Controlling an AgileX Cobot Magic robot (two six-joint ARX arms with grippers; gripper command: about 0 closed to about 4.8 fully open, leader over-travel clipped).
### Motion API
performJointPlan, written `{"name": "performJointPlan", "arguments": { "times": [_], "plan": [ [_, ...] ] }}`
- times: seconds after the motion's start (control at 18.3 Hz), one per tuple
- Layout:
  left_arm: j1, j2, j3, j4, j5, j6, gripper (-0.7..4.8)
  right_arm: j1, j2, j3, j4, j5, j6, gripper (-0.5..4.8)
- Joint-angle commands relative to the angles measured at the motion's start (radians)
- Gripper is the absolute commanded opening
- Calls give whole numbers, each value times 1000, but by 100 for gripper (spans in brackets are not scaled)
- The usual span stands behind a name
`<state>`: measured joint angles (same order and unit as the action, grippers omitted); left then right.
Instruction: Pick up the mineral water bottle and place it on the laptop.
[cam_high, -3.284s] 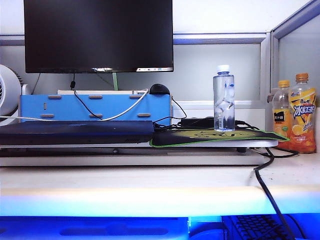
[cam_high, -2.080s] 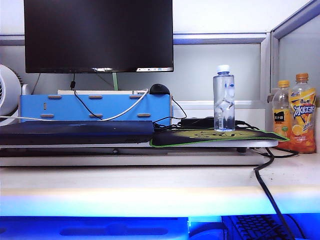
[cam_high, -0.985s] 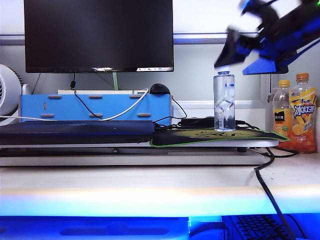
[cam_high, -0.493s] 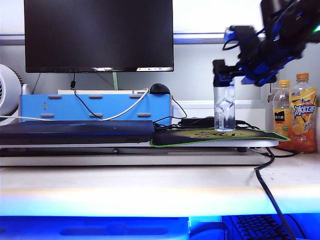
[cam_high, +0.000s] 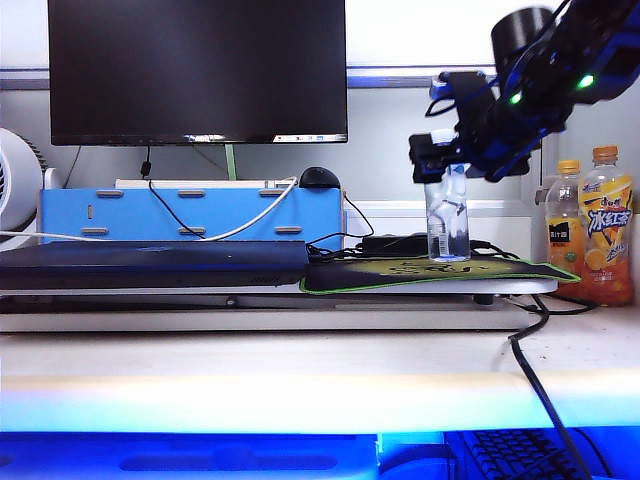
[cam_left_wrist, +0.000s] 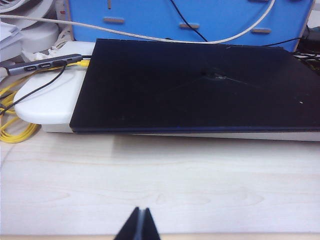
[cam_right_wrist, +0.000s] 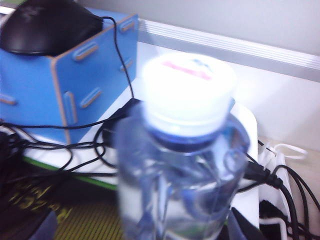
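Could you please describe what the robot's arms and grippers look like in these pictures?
The right gripper near the mineral water bottle is black with blue panels, on a bulky black arm bearing two green lights, a dark cylinder on top and thin black cabling. Of the left gripper, only two thin, pointed black fingertips show in its wrist view.
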<state>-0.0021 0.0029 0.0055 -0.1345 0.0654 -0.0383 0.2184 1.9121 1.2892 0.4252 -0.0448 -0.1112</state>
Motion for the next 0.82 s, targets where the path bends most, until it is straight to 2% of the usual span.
{"name": "performJointPlan", "arguments": {
  "times": [0.05, 0.55, 0.66, 0.71, 0.77, 0.82],
  "plan": [
    [0, -2, 2, 8, 2, 1, -2, 2, 37, 62, -73, 2, -3, 479],
    [0, -2, 2, 8, 2, 1, -2, 1, 58, 73, -31, 100, -29, 479],
    [0, -2, 2, 8, 2, 1, -2, 1, 58, 72, -11, 103, -32, 97],
    [0, -2, 2, 8, 2, 1, -2, 1, 58, 73, 1, 102, -32, 34],
    [0, -2, 2, 8, 2, 1, -2, 2, 58, 73, 7, 102, -32, -3],
    [0, -2, 2, 8, 2, 1, -2, 2, 58, 73, 7, 100, -32, -1]
  ]
}}
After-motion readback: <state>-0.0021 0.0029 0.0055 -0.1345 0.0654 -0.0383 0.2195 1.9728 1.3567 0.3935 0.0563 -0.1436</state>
